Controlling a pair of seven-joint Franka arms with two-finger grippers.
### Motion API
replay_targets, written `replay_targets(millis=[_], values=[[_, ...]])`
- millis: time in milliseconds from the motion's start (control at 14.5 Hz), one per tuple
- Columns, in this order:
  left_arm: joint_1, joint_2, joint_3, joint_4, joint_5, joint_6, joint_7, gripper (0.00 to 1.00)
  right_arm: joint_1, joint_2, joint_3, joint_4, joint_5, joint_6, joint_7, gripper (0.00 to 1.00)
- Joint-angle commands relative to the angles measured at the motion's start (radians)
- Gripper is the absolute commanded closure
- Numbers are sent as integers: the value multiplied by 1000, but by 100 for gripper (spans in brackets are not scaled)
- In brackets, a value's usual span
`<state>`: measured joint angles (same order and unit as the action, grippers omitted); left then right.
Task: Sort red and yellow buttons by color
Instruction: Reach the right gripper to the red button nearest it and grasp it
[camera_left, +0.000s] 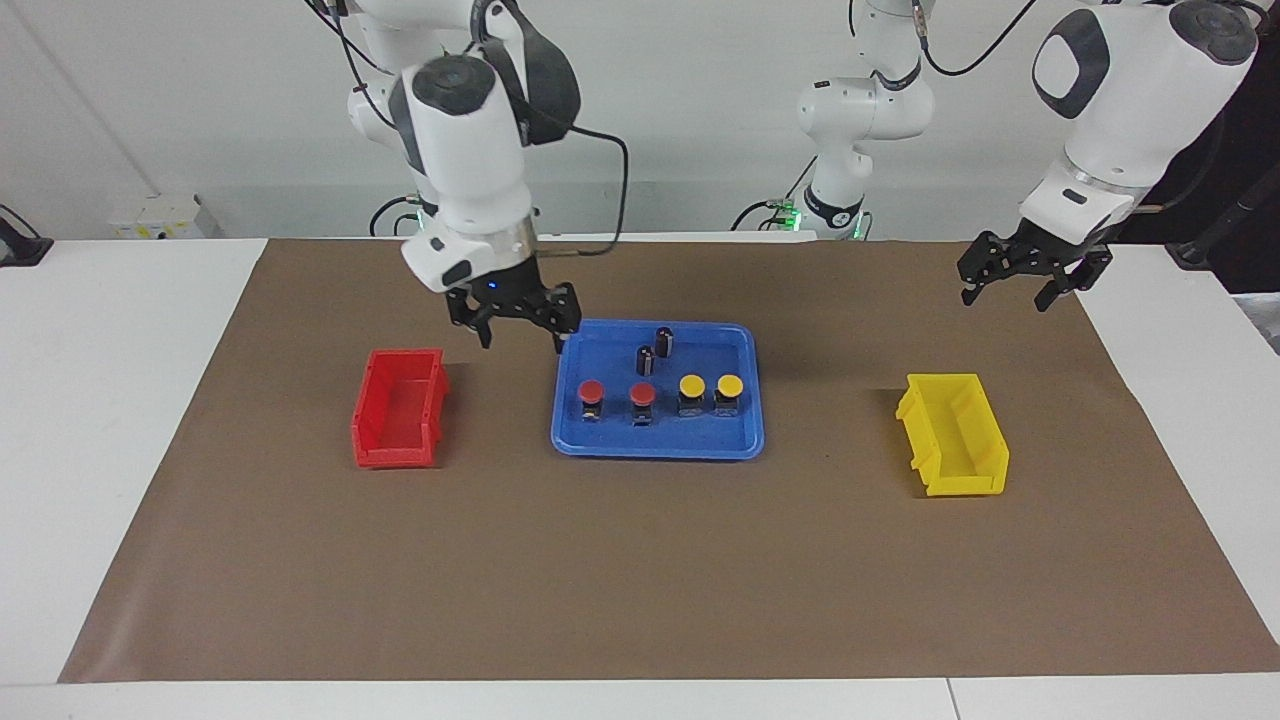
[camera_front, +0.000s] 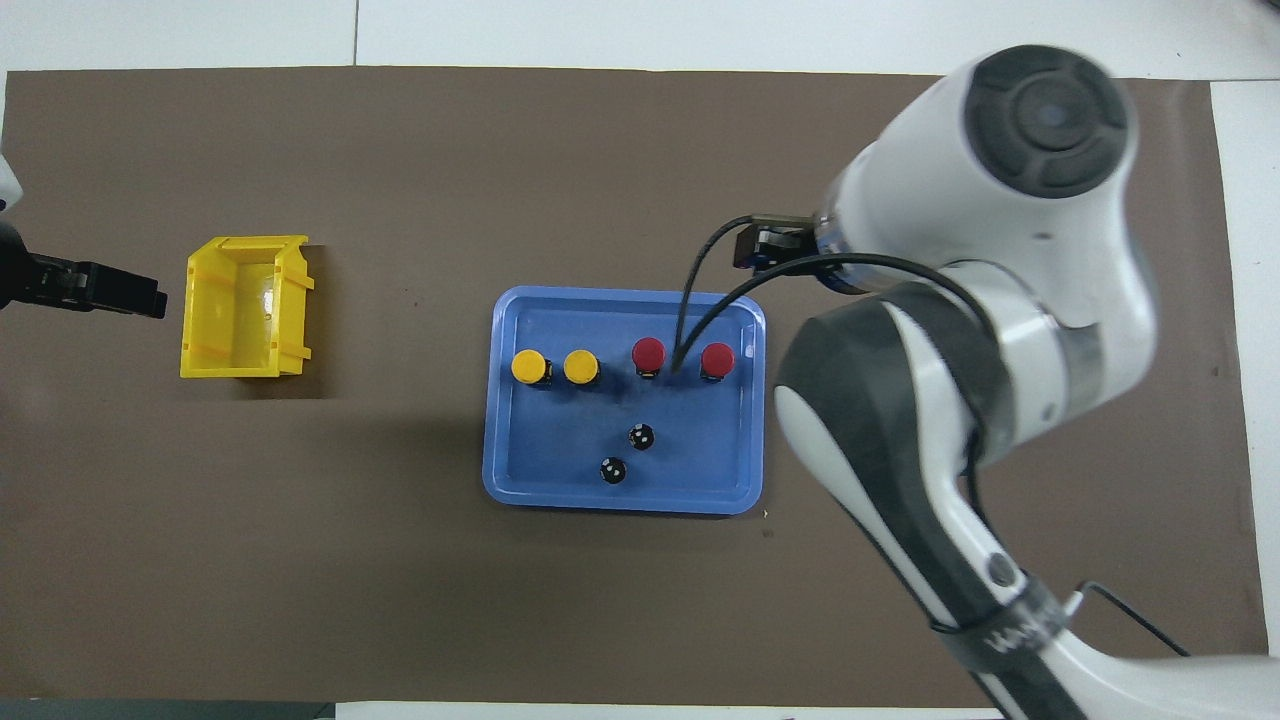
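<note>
Two red buttons (camera_left: 592, 390) (camera_left: 642, 394) and two yellow buttons (camera_left: 691, 385) (camera_left: 730, 385) stand in a row in the blue tray (camera_left: 655, 452). They also show in the overhead view, red (camera_front: 648, 353) (camera_front: 717, 358) and yellow (camera_front: 528, 366) (camera_front: 581, 366). My right gripper (camera_left: 522, 335) is open and empty, up over the mat between the red bin (camera_left: 398, 405) and the tray's corner farther from the robots. In the overhead view it is partly hidden under its own arm. My left gripper (camera_left: 1005, 295) is open and empty, waiting above the mat near the yellow bin (camera_left: 955, 435).
Two small dark cylinders (camera_left: 645, 360) (camera_left: 665, 341) stand in the tray, nearer to the robots than the buttons. The yellow bin (camera_front: 245, 305) is empty. The right arm covers the red bin in the overhead view. A brown mat (camera_left: 640, 580) covers the table.
</note>
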<state>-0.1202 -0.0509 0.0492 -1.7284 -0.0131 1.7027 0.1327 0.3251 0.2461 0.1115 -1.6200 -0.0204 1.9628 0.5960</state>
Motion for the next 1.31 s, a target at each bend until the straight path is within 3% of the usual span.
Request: replay_targets(millis=[0, 275, 481, 688, 894, 963, 1238], values=[[-7, -29, 8, -43, -5, 26, -13, 0, 21, -1, -4, -135, -10, 148, 25, 0], [1, -29, 8, -46, -5, 63, -12, 0, 58, 12, -4, -246, -38, 208, 61, 0], [2, -38, 8, -63, -5, 64, -7, 0, 60, -11, -4, -339, -39, 324, 59, 4], [-12, -47, 6, -94, -5, 95, -16, 0, 78, 4, -4, -346, -39, 332, 61, 9], [-108, -43, 6, -126, -5, 153, -157, 0, 81, 4, -4, -351, -41, 332, 56, 15], [-121, -38, 5, -135, -5, 178, -183, 0, 81, 4, -4, -357, -41, 332, 39, 20], [-238, -7, 5, -181, -5, 290, -336, 0, 78, 2, -4, -363, -41, 331, 11, 60]])
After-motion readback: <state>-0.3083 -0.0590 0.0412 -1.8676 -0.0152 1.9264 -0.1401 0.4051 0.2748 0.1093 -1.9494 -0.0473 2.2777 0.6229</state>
